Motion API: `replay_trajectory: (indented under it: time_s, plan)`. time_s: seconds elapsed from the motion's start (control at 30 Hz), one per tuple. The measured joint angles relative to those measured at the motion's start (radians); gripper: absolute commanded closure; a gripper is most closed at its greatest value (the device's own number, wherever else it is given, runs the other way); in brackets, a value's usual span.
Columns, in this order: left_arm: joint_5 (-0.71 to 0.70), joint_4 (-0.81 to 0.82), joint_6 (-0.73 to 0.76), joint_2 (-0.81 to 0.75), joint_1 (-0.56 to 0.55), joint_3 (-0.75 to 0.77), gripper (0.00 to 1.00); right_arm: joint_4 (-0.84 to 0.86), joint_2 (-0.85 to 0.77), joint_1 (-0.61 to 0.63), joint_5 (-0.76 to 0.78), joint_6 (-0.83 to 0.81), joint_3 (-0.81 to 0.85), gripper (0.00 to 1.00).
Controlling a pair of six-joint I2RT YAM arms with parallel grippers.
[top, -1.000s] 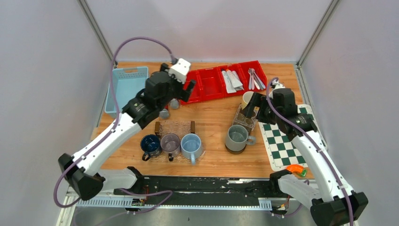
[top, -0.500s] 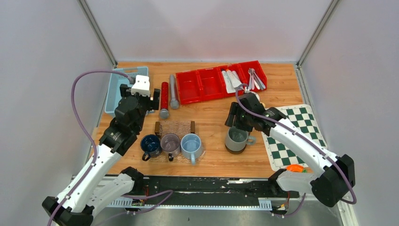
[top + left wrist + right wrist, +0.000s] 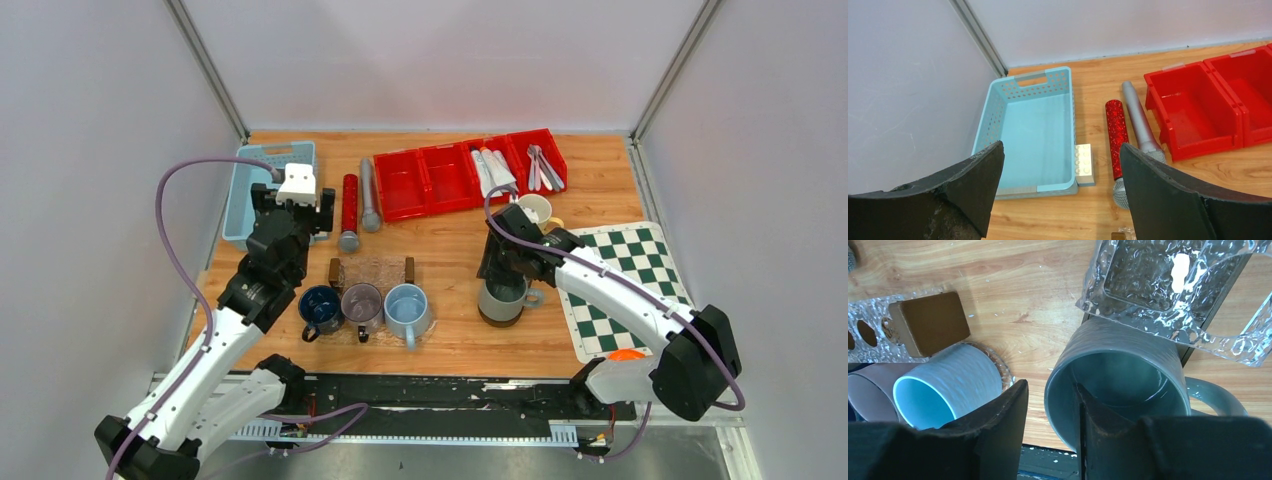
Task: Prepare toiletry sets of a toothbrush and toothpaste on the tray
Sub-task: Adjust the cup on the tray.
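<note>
Left claw (image 3: 1062, 156): it is hanging above the table (image 3: 450, 240). Its two fingers are standing wide apart, and nothing is sitting between them.
Under the left claw: a blue basket (image 3: 1033, 135) is lying there, and a white block (image 3: 1084, 165) is sitting just beside its near corner.
Right claw (image 3: 1050, 386): it is reaching down over the grey mug (image 3: 1118, 372). Its fingers are sitting close together, one inside the mug and one outside, with the mug's wall between them. A thin bit of wood is showing between the outside finger and the mug, so I cannot tell if the claw is squeezing it.
Toothbrushes (image 3: 543, 166): they are lying in the right end box of the red boxes (image 3: 430, 180) at the back of the table, well apart from both claws.
Toothpaste tubes (image 3: 492, 170): they are lying in the next red box, just left of the toothbrushes.
Tray with brown ends (image 3: 372, 270): it is sitting in the middle of the table, between the two arms.
Three mugs: a dark blue mug (image 3: 320, 303), a purple mug (image 3: 361, 300) and a light blue mug (image 3: 405, 305) are standing in a row just in front of that tray.
Bumpy clear dish (image 3: 1173, 290): it is sitting just behind the grey mug.
Two long sticks: a red stick (image 3: 1116, 132) and a grey stick (image 3: 1138, 117) are lying side by side between the basket and the red boxes.
Cream mug (image 3: 536, 208): it is standing near the checkered mat (image 3: 620, 290).
</note>
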Motion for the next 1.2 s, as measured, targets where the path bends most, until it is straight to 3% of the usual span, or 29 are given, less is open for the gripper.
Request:
replay_trajectory:
  time_s: [0.2, 0.97, 1.07, 1.2]
  plan:
    - [-0.014, 0.019, 0.011, -0.008, 0.001, -0.005, 0.09, -0.006, 0.005, 0.0, 0.012, 0.009, -0.01, 0.7]
    - [-0.016, 0.024, 0.018, -0.003, 0.012, -0.013, 0.09, -0.016, 0.005, 0.006, 0.058, 0.016, -0.013, 0.78]
    - [-0.016, 0.025, 0.018, 0.0, 0.012, -0.013, 0.09, -0.016, 0.005, 0.006, 0.061, 0.016, -0.013, 0.73]
    - [-0.016, 0.026, 0.018, 0.002, 0.013, -0.013, 0.09, -0.03, 0.005, 0.006, 0.068, 0.008, -0.013, 0.55]
